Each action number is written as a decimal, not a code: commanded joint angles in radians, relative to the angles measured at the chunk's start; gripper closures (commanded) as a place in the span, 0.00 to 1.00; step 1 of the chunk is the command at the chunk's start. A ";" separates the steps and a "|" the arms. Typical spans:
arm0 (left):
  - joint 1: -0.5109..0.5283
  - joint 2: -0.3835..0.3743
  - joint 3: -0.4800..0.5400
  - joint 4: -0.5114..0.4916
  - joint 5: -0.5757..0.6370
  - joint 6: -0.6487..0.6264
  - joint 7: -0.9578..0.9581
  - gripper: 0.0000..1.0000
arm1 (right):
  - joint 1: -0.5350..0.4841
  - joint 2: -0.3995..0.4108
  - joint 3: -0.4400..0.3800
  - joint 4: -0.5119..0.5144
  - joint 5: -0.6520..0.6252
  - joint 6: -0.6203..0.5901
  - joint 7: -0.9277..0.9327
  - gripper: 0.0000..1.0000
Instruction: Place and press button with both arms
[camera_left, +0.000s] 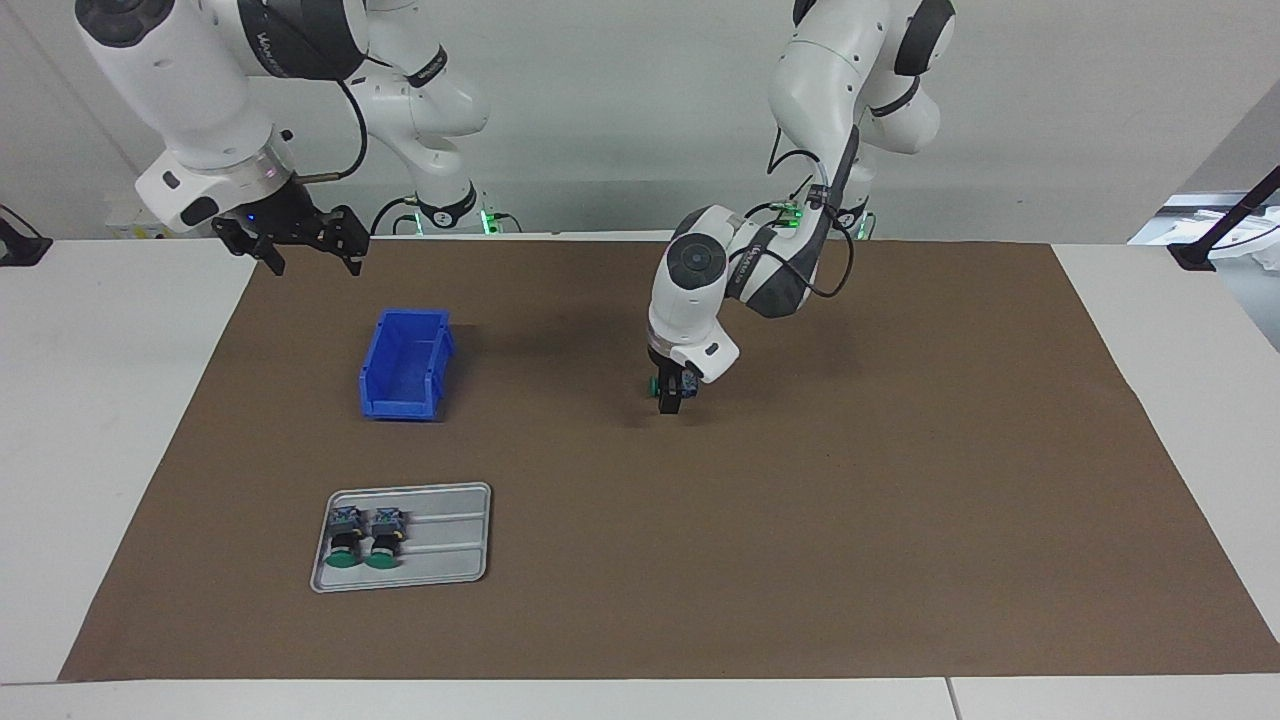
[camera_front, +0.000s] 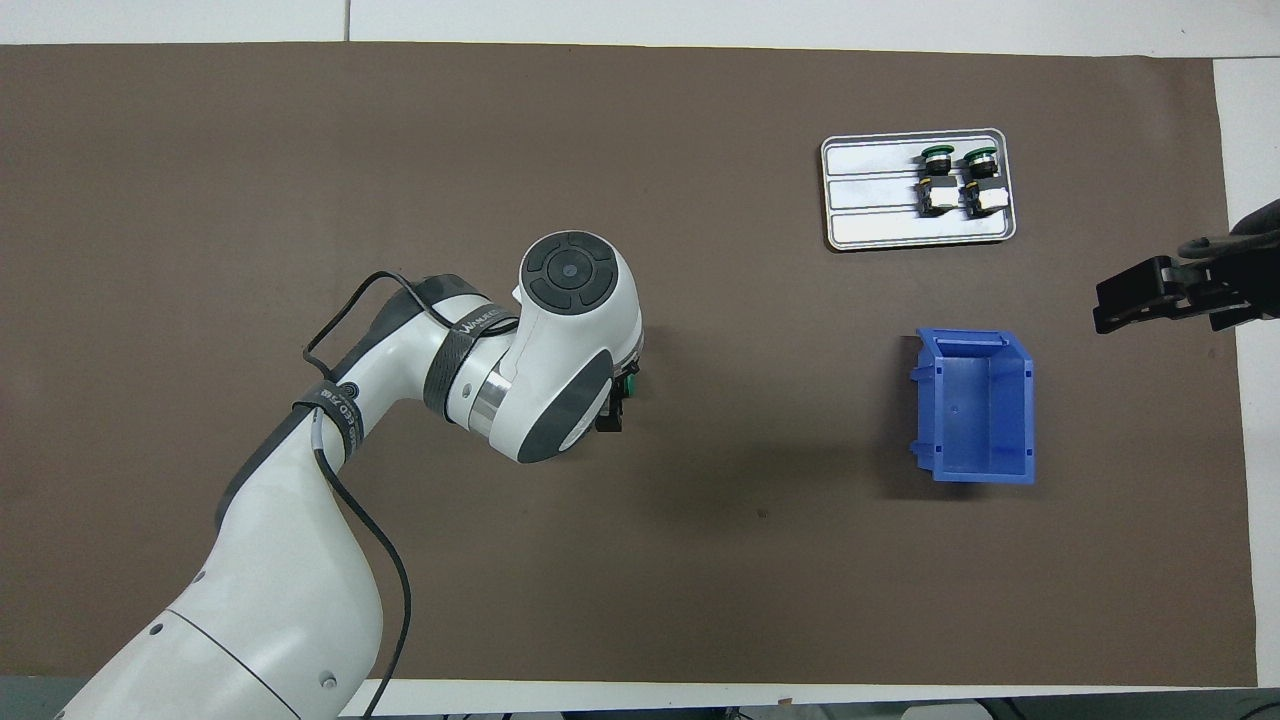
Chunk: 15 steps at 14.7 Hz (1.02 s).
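left gripper: starting to close on the button, low over the open mat mid-table
right gripper: fingers apart, waiting over the mat's edge
bin: nearer the robots than the tray

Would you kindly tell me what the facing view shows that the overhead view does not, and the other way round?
Only the facing view: the left tool starting to close on the button by the mat's middle, which the wrist mostly hides from above. Only the overhead view: the whole bare floor of the blue bin. Both: the right tool, open, waiting at its end of the mat; the bin; the grey tray with two more buttons, farther from the robots than the bin.
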 joint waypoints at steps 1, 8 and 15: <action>-0.026 -0.005 0.016 -0.038 0.013 0.041 -0.031 0.02 | -0.006 -0.022 0.008 -0.026 0.006 0.001 -0.019 0.02; -0.028 -0.008 0.016 -0.061 0.015 0.066 -0.049 0.33 | -0.007 -0.022 0.008 -0.025 0.006 0.001 -0.019 0.02; -0.028 -0.008 0.015 -0.055 0.013 0.067 -0.048 0.67 | -0.008 -0.022 0.008 -0.025 0.006 0.001 -0.019 0.02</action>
